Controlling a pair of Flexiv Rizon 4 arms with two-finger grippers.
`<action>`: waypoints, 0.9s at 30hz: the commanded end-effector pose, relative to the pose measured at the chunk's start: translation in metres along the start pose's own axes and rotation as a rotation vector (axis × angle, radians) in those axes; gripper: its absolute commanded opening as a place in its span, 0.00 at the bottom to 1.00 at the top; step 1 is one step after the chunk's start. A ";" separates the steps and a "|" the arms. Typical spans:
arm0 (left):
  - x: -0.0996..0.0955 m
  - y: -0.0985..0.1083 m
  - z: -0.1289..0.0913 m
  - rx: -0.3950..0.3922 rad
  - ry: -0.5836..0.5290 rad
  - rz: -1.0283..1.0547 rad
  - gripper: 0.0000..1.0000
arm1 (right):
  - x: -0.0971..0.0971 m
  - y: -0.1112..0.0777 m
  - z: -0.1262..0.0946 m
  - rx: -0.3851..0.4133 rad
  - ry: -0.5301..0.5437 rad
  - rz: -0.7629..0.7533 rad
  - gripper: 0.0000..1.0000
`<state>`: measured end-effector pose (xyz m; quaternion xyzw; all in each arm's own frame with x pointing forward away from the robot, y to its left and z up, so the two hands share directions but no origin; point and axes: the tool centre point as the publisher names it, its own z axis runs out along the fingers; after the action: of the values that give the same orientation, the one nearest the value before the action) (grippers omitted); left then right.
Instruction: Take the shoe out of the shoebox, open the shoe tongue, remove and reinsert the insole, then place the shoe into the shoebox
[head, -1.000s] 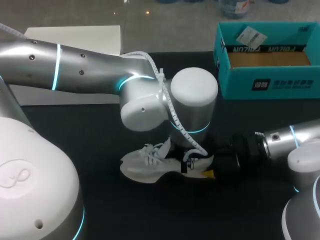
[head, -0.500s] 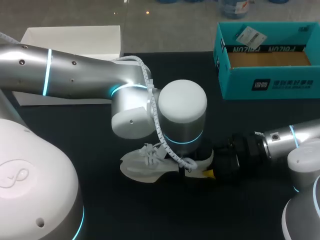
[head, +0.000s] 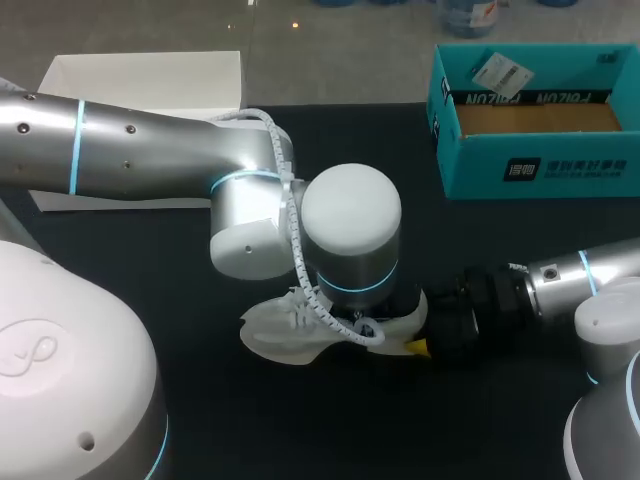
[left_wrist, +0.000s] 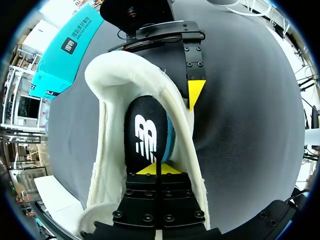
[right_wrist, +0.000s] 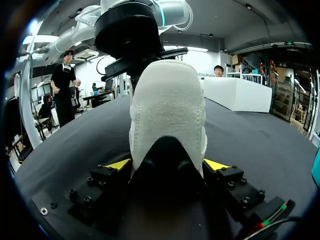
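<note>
White shoe lies on the worktop, its heel clamped between the fingers of your right end effector. Your left end effector has slid over the shoe toward the toe. Its tips are together on the black insole just ahead, so the removal seems to begin.

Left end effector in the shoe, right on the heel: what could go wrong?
The left end effector sits shut at the insole inside the shoe: a thin pinch may slip, or drag the shoe up. The right end effector clamps only the heel, so the shoe may twist free. The cable hangs by the laces and could snag.
</note>
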<state>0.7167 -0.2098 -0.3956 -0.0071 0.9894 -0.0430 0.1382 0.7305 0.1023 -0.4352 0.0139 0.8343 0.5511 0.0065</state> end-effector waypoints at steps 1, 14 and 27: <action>-0.001 0.007 -0.012 0.014 -0.010 -0.006 0.00 | 0.001 -0.006 0.004 0.005 0.000 0.000 0.00; -0.011 0.011 -0.040 0.052 -0.039 -0.042 0.00 | 0.001 -0.006 0.004 0.005 0.000 0.000 0.00; -0.013 0.018 -0.061 0.099 -0.027 -0.084 0.00 | 0.001 -0.006 0.004 0.005 0.000 0.000 0.00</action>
<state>0.7139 -0.1995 -0.3422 -0.0437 0.9834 -0.0857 0.1536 0.7305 0.1021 -0.4353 0.0138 0.8343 0.5511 0.0065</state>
